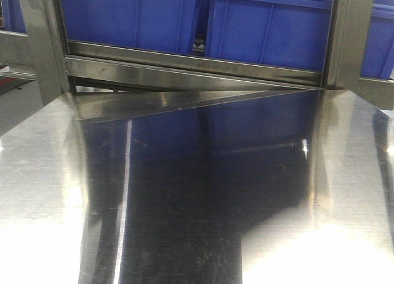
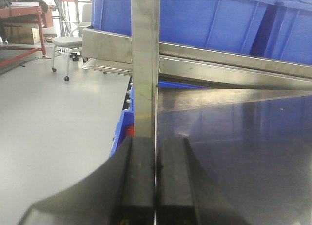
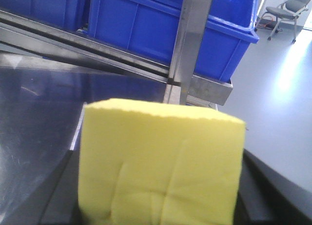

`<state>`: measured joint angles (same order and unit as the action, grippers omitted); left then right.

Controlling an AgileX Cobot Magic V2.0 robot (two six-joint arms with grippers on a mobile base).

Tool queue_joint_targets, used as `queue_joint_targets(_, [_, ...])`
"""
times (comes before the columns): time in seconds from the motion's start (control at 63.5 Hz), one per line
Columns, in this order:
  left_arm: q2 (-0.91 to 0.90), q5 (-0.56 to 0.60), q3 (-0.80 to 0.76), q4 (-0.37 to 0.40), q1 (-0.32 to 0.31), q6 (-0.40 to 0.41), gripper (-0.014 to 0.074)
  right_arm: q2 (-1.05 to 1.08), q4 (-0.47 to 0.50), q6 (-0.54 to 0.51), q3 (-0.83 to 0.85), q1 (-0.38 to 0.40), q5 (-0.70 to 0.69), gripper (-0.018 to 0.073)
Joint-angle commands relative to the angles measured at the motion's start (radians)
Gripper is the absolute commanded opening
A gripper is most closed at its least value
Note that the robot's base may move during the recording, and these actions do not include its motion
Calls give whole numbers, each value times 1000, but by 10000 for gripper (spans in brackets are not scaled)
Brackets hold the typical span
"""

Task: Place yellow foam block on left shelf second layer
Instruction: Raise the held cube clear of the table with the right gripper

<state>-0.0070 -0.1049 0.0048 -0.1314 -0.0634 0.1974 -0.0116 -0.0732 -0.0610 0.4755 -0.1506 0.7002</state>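
A shiny steel shelf top (image 1: 49, 191) fills the front view. Behind it sit big blue bins (image 1: 265, 31), and a steel post (image 1: 46, 44) stands at the side. No arm and no block show in this view, so I cannot tell from here which shelf layer is the second one.

In the right wrist view, the yellow foam block (image 3: 161, 137) is very close to the camera and hides most of the scene. The right gripper (image 3: 163, 186) has it: dark fingers (image 3: 278, 186) sit on both sides of the block and seem to press on it. Past the block are a post, a blue bin and grey floor (image 3: 282, 88).

I think the job now is to carry the block over to the left shelf. Foam is soft (it squashes easily), so a gentle, firm squeeze is best. The block should go in clear of the posts and come down flat. The fingers should open only when the block rests on the shelf.

The right arm seems to point forward at the shelf frame, with the block out in front and off the steel top.

In the left wrist view, the left gripper (image 2: 156, 186) holds nothing. Its black pads (image 2: 139, 176) are slightly apart. It points straight at a post, low over the edge of the steel top, with a wheeled chair (image 2: 66, 42) far off on the floor.
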Motion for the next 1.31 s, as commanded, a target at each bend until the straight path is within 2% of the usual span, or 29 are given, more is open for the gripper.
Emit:
queue_joint_targets(0.0, [-13,82,28,7,0,4,136,-16,-6,-16,26,6,-107,279])
queue_joint_targets(1.292, [-13,82,28,7,0,4,136,-16,-6,-16,26,6,-116,279])
